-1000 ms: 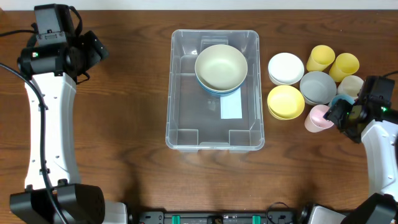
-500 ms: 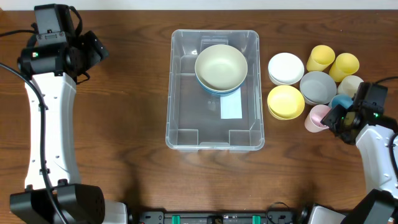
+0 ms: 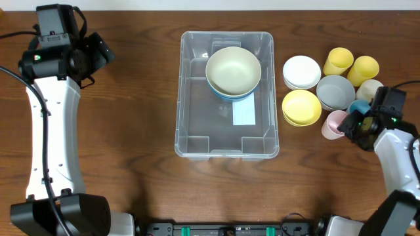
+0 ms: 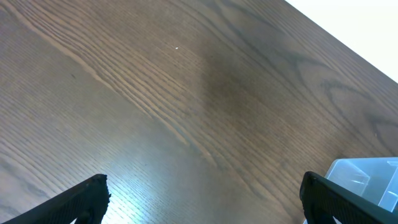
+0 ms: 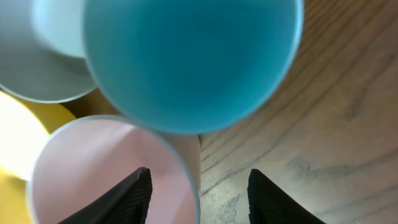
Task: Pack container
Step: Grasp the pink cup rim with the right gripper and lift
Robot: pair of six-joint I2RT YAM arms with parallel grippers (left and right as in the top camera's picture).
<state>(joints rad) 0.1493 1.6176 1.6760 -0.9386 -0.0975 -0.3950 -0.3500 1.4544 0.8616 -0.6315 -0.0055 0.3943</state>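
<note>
The clear plastic container (image 3: 226,131) sits mid-table with a cream bowl (image 3: 233,70) stacked on a blue bowl at its far end and a white label on its base. A corner of the container shows in the left wrist view (image 4: 367,177). My right gripper (image 3: 354,124) is open and straddles the rim of the pink cup (image 3: 335,124), one finger inside the pink cup (image 5: 106,174) and one outside. The teal cup (image 5: 186,59) stands just beyond it. My left gripper (image 3: 98,56) is open and empty over bare table at the far left.
Right of the container stand a white bowl (image 3: 302,71), a yellow bowl (image 3: 301,107), a grey bowl (image 3: 335,92), two yellow cups (image 3: 338,61), a cream cup (image 3: 371,88) and the teal cup (image 3: 359,107).
My right gripper has moved left and a little down, onto the rim of the pink cup. The left arm has not moved.
</note>
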